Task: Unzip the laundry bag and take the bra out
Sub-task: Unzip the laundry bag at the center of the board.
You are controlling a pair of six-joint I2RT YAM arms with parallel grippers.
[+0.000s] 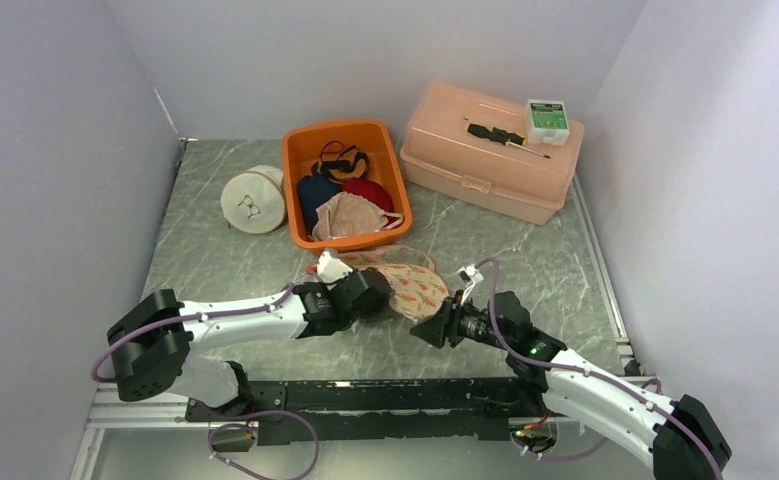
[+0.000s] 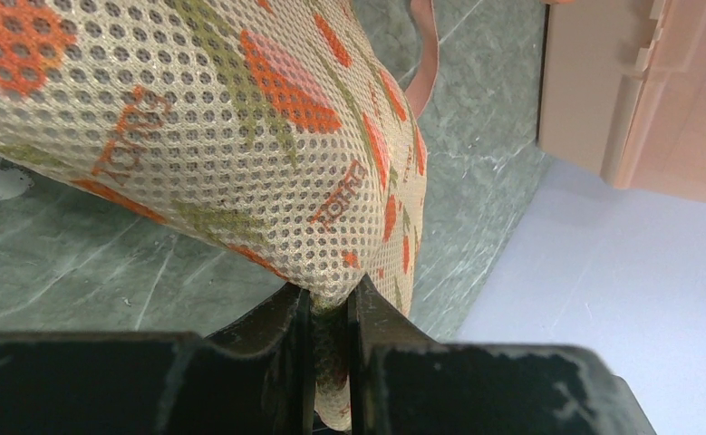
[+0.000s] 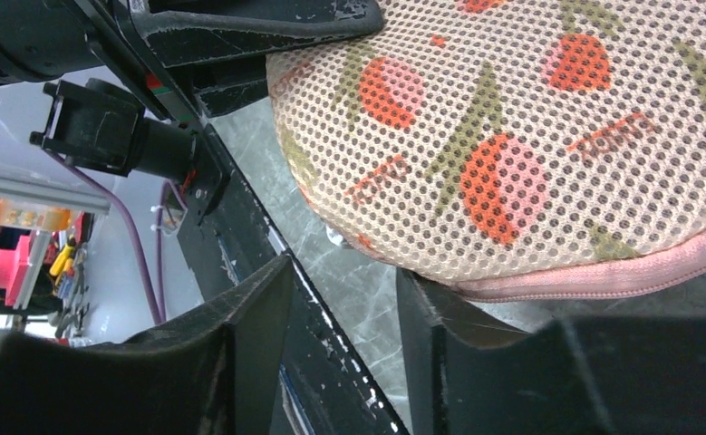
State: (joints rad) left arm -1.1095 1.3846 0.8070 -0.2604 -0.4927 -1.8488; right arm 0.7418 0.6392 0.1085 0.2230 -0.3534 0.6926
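Right gripper (image 3: 344, 281): jaws apart, nothing clamped, one finger at pink zipper seam (image 3: 585, 276) of mesh laundry bag (image 1: 417, 285). Left gripper (image 2: 331, 304): pinched tight on fold of bag mesh. Bag mid-table (image 1: 225, 270) between both grippers. Can't make out bra through mesh. Behind: orange bin (image 1: 295, 190) of garments, peach case (image 1: 485, 170).

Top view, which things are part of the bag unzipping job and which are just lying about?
Job: laundry bag; left hand pinching it; right hand open beside it.
Lying about: orange bin of clothes; peach box; screwdriver; small green box; white round pouch.
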